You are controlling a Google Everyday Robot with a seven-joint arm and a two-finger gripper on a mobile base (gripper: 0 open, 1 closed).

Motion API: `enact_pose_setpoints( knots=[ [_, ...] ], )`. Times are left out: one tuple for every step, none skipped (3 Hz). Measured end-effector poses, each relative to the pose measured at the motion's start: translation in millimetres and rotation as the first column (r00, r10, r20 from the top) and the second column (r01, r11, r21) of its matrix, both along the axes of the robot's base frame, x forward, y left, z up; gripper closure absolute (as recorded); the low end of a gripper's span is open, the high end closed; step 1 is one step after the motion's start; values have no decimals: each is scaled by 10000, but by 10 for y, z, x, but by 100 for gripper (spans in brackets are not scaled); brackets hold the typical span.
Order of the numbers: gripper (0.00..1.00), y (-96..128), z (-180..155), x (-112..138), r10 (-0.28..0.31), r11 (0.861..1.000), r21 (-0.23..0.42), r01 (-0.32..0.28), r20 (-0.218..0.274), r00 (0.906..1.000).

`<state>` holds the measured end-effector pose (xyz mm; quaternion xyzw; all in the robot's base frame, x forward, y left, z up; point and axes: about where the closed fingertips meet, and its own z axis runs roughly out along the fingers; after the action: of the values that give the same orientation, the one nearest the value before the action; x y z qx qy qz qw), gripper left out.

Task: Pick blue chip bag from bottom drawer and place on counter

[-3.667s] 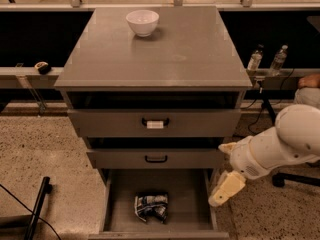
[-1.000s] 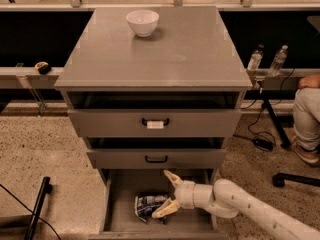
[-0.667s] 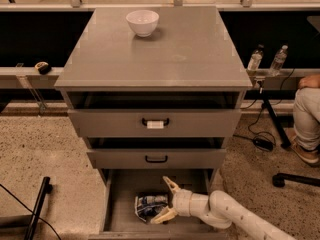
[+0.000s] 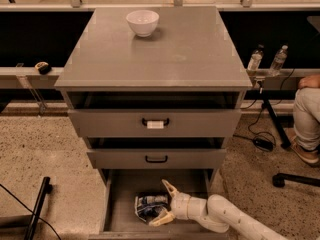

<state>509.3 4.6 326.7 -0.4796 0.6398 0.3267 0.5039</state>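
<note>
The blue chip bag (image 4: 150, 205), crumpled dark blue and white, lies on the floor of the open bottom drawer (image 4: 122, 204), left of its middle. My gripper (image 4: 163, 203) reaches into the drawer from the lower right, with its cream fingers spread open, one finger (image 4: 168, 188) above the bag's right end and one below it. The bag sits between the fingers, reaching in nearly to the palm. The grey counter (image 4: 180, 49) tops the cabinet.
A white bowl (image 4: 142, 22) stands at the back of the counter. The two upper drawers (image 4: 155, 123) with black handles are slightly open. Two bottles (image 4: 255, 60) stand on a rail to the right, and a seated person's leg (image 4: 306, 119) is at the far right.
My arm has come down from beside the cabinet into the bottom drawer, and the open gripper has moved left until its fingers bracket the bag's right end.
</note>
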Motion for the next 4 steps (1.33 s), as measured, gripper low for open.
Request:
enact_pose_setpoints(
  knots=[
    [0,-2,-451,157,-322,9947,-966,365,454,9985],
    [0,-90,-985,373,-917,9665,-2305,1125,991,9908],
    [0,-114,-1355,496,-1036,9400,-3142,1329,1083,9887],
    [26,-136,-1776,589,-988,9289,-3596,884,-106,9950]
  ],
)
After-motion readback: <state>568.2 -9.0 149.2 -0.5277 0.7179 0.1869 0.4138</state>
